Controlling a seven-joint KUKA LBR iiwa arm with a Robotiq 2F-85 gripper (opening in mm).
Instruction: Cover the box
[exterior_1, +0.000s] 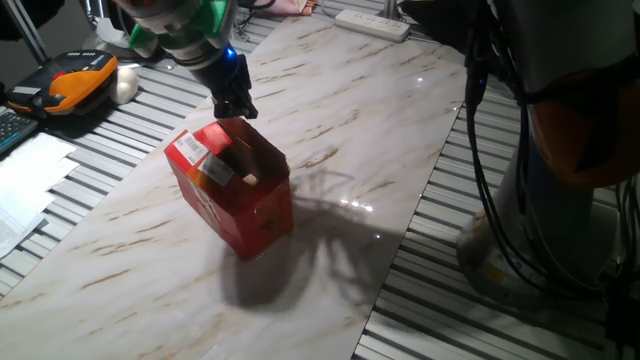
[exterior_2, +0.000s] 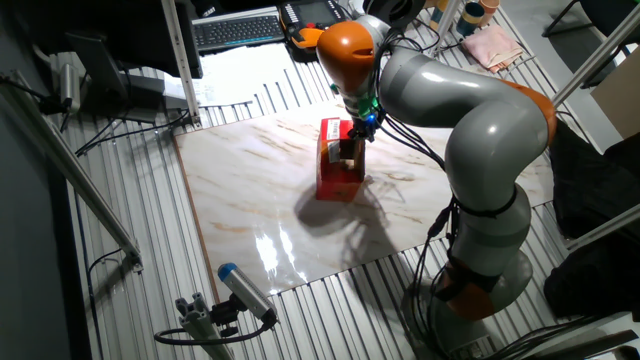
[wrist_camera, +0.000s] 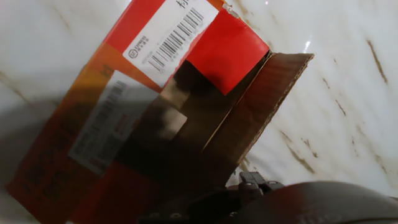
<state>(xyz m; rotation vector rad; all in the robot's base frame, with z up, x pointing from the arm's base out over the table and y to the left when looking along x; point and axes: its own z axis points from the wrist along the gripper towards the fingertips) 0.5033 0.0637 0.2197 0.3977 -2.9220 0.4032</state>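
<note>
The red box (exterior_1: 232, 188) stands mid-tabletop (exterior_1: 360, 130), one flap folded inward, another upright; the hand (exterior_1: 234, 102) hangs at its 12 o'clock edge, probably to push that flap down. Its fingers are shut.

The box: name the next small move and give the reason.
Probably push the upright brown flap down and inward over the opening. The box stands on the marble board with one red labelled flap already folded over, while this flap is raised. The tool sits right at its far edge.
</note>
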